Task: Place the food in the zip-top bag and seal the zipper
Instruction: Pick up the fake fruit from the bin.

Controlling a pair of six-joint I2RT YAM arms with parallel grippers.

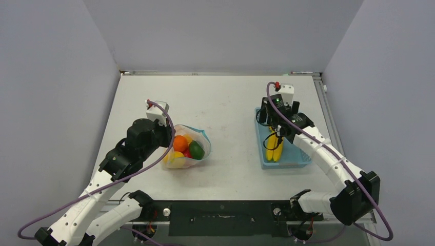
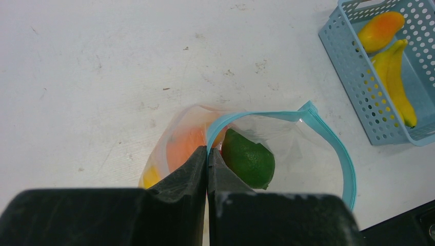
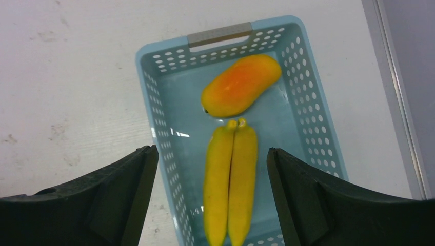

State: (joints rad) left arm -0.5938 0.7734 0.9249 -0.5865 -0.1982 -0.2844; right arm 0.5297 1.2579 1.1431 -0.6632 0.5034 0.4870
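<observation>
The zip-top bag (image 1: 205, 137) lies left of centre with its mouth held open. Inside it are a green fruit (image 2: 250, 159), an orange round (image 1: 180, 143), and yellow and red pieces. My left gripper (image 2: 208, 154) is shut on the bag's near mouth edge, and the light blue zipper (image 2: 333, 143) curves away from the fingers. My right gripper (image 3: 211, 150) hangs open over the light blue basket (image 3: 154, 102). Two yellow bananas (image 3: 231, 179) lie below the gap between its fingers, apart from both. An orange-yellow fruit (image 3: 241, 92) lies beyond them in the basket.
The basket (image 1: 292, 161) stands at the right of the table, near the metal rail (image 1: 328, 118) along the right edge. Grey walls close off the back and sides. Bare tabletop lies between bag and basket.
</observation>
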